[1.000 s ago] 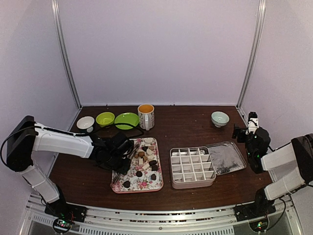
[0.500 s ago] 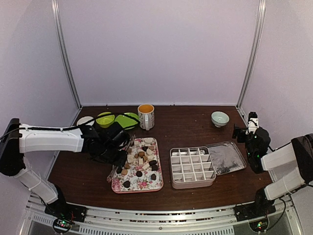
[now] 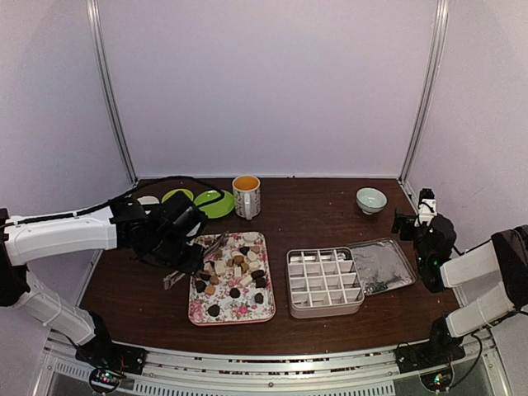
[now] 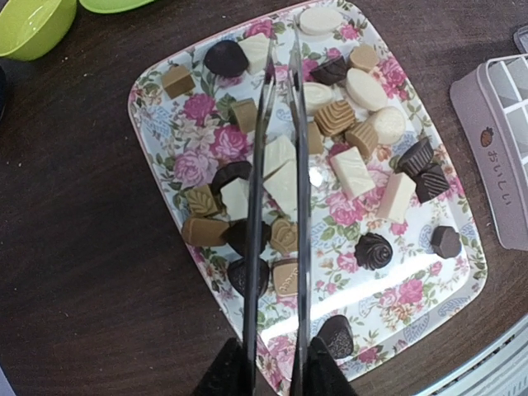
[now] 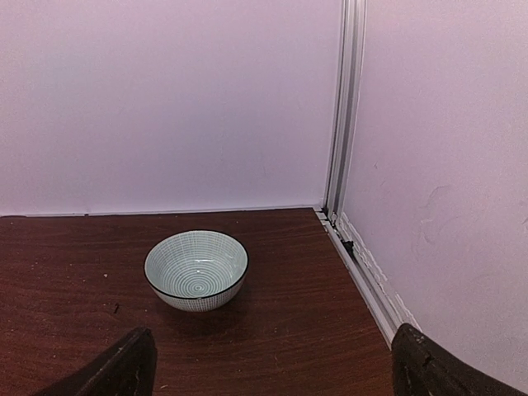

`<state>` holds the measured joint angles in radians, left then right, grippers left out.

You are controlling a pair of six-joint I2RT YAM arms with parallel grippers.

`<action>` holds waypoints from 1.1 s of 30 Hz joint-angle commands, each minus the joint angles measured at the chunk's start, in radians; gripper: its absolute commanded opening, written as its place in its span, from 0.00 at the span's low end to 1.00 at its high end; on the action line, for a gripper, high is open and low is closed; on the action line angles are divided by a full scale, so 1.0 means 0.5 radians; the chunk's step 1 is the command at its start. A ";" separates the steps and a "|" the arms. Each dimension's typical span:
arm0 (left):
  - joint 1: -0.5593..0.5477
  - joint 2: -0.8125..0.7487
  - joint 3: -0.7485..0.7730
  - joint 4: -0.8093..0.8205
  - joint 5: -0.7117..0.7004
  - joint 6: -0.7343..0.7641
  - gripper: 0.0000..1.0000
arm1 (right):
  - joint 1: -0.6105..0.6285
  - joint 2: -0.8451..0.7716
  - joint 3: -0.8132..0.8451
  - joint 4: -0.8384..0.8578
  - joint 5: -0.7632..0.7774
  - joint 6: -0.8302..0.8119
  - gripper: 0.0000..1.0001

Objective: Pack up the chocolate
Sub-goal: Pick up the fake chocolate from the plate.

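The chocolate [image 4: 351, 169], several dark, tan and white pieces, lies on a floral tray [image 4: 169, 132] [image 3: 235, 312]. My left gripper [image 4: 275, 373] [image 3: 188, 252] is shut on metal tongs [image 4: 256, 214]. Their two arms reach over the tray with a narrow gap between them. The tongs' tips hover near the tray's far end with no piece between them. A pink box of empty compartments [image 3: 324, 282] stands right of the tray, and its lid [image 3: 381, 266] lies beside it. My right gripper [image 5: 276, 371] [image 3: 417, 219] stands open at the far right, holding nothing.
A mug [image 3: 246, 196], two green dishes [image 3: 213, 203] [image 3: 176, 196] and a white bowl [image 3: 148, 200] line the back left. A striped teal bowl [image 5: 196, 270] [image 3: 371, 200] sits at the back right near the wall rail [image 5: 363, 264].
My left arm has risen. The tongs came along and now lie over the tray's upper left part. The right arm has not moved.
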<state>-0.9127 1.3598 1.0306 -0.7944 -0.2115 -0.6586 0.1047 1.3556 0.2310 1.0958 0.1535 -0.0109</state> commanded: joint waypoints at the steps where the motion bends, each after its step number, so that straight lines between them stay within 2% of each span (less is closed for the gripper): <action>1: 0.000 -0.078 -0.059 -0.034 0.096 -0.044 0.26 | -0.014 0.004 0.023 0.005 0.021 0.022 1.00; 11: 0.000 -0.051 -0.038 -0.101 0.069 -0.008 0.30 | -0.013 0.006 0.023 0.005 0.021 0.022 1.00; 19: 0.000 -0.067 0.038 -0.251 -0.069 0.024 0.35 | -0.013 0.004 0.024 0.004 0.021 0.020 1.00; 33: 0.031 0.140 0.215 -0.286 -0.064 0.105 0.37 | -0.013 0.004 0.023 0.005 0.021 0.022 1.00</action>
<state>-0.9096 1.4071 1.1057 -0.9291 -0.2329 -0.6319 0.1051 1.3556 0.2310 1.0958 0.1535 -0.0036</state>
